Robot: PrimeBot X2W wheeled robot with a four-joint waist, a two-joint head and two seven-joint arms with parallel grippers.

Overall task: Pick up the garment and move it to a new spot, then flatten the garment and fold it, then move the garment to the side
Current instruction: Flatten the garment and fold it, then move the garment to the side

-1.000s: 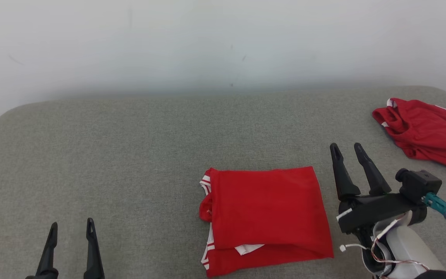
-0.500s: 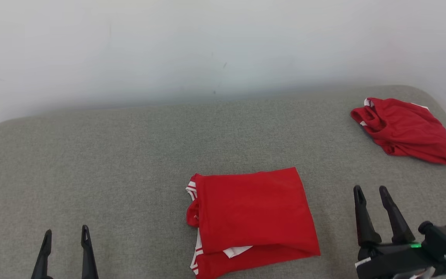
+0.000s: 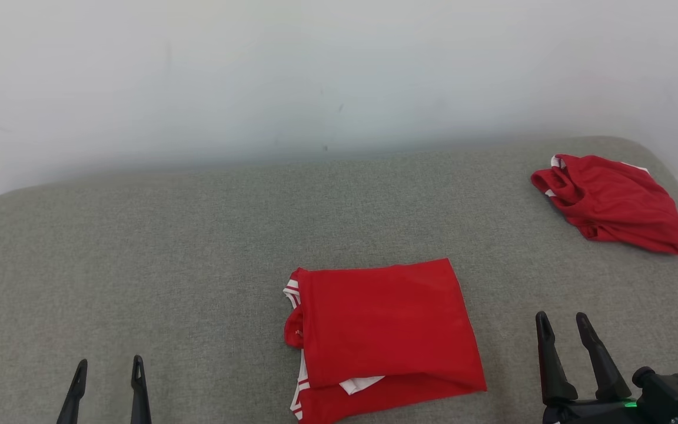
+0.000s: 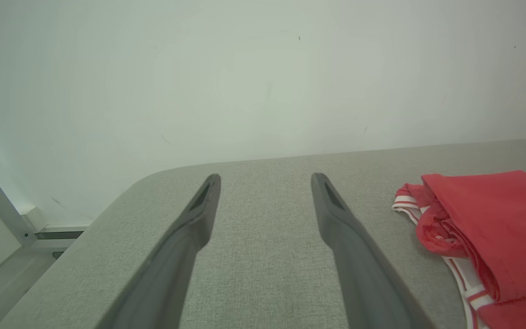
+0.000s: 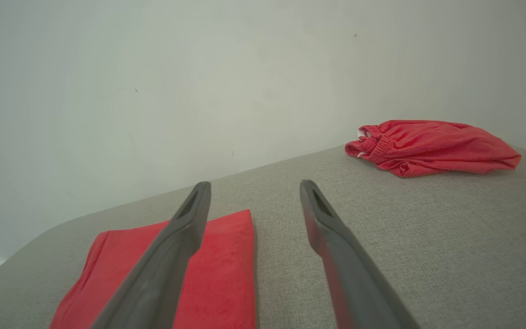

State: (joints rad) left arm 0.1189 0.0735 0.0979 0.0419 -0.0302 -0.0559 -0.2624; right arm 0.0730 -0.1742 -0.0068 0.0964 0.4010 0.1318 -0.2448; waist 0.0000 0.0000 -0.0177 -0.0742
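Now garment [image 3: 383,330] folded square, red (white-striped trim).

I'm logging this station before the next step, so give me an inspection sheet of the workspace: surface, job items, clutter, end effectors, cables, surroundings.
Surface: grey fabric top with rounded corners.
Job's things: folded garment, red with white-striped trim, lying flat near the front centre.
Clutter: crumpled garment, red, at the far right corner.
End effectors: left end effector open, holding nothing, at the front left; right end effector open, holding nothing, to the right of the folded garment and apart from it.
Cables: teal connector at the right end effector's mount.
Surroundings: white wall behind the top.
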